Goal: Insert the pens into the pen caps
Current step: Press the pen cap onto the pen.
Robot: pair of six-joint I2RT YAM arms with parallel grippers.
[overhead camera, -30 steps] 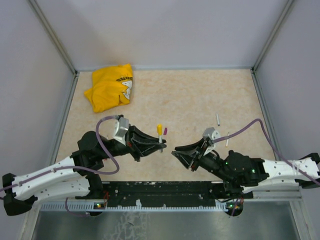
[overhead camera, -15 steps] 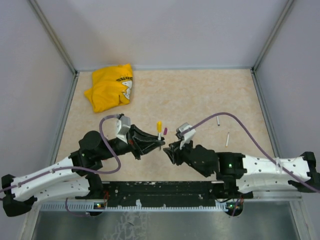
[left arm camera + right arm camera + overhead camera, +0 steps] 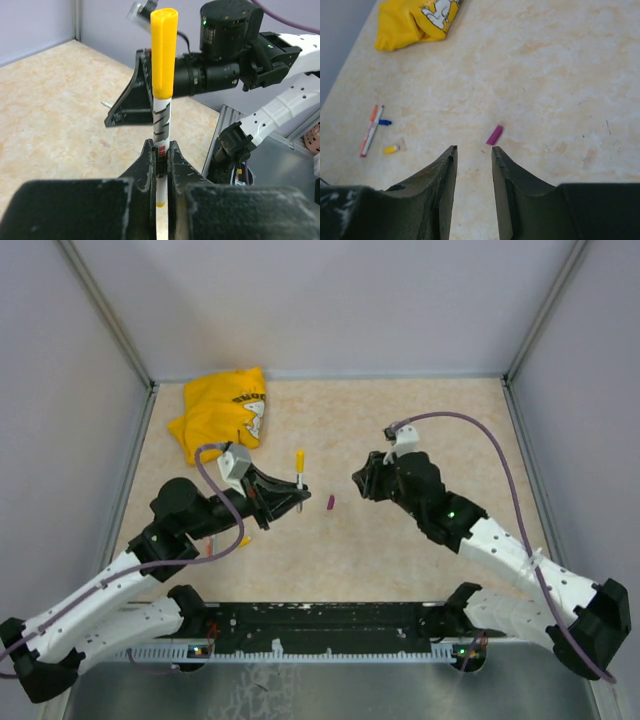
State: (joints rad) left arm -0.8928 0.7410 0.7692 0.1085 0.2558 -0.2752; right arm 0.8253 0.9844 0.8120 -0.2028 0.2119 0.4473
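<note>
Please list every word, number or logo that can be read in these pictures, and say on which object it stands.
None can be read.
Yellow cloth: a black and white print, too blurred to read.
Yellow-capped pen: black marks and a small red label on the barrel, too small to read.

Left wrist view: lower barrel of the pen (image 3: 161,117) is visible between the fingers (image 3: 146,167) of the left hand (image 3: 160,148). The hand's near body is blurred and cut by the bottom edge.
Right wrist view: yellow cloth (image 3: 415,22) is cut by the top edge, right hand (image 3: 473,149) by the bottom edge. Two pens (image 3: 371,131) at far left are too small to tell their tips.
</note>
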